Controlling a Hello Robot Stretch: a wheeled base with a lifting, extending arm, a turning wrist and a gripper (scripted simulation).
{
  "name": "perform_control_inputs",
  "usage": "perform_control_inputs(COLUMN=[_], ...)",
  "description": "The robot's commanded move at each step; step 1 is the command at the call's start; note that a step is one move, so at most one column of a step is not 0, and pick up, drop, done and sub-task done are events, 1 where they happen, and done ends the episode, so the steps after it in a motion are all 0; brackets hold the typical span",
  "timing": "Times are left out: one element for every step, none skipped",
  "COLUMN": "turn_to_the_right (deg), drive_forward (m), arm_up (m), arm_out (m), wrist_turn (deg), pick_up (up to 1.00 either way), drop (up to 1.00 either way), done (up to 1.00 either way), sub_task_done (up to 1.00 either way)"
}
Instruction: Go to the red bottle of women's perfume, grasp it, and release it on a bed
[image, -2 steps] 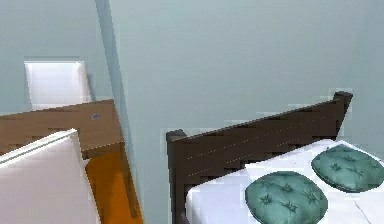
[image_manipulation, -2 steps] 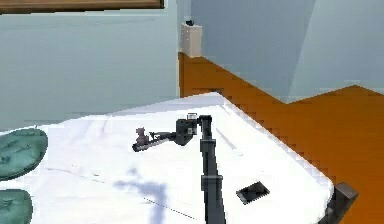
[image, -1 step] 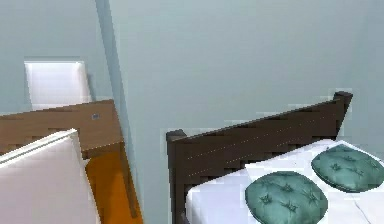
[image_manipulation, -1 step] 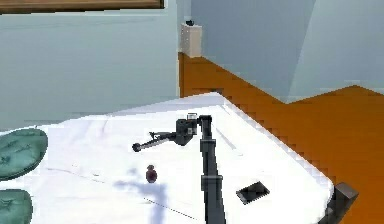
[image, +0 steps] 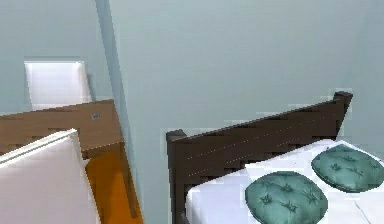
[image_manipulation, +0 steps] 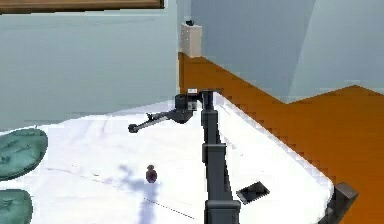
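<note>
A small red bottle (image_manipulation: 151, 174) stands on the white bed (image_manipulation: 80, 150). The gripper (image_manipulation: 133, 128) hangs over the bed near the bottle; whether it grips anything cannot be told

a small dark red bottle (image_manipulation: 151, 174) stands upright on the white sheet of the bed (image_manipulation: 90, 145), towards its middle.

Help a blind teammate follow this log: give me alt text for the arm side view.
A dark robot arm reaches out over a white bed, its tool pointing toward the view's left. A small dark red object sits on the sheet nearer the camera, with teal cushions at the left edge and orange floor beyond the bed.
</note>
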Motion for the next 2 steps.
perform_control_inputs(turn_to_the_right=[0.0,0.0], drive_forward=[0.00,0.00], arm_up=[0.00,0.00], arm_out=[-0.08,0.00], wrist_turn=[0.0,0.0], pick_up=[0.00,0.00], drop=[0.00,0.00], done=[0.00,1.00], sub_task_done=[0.00,0.00])
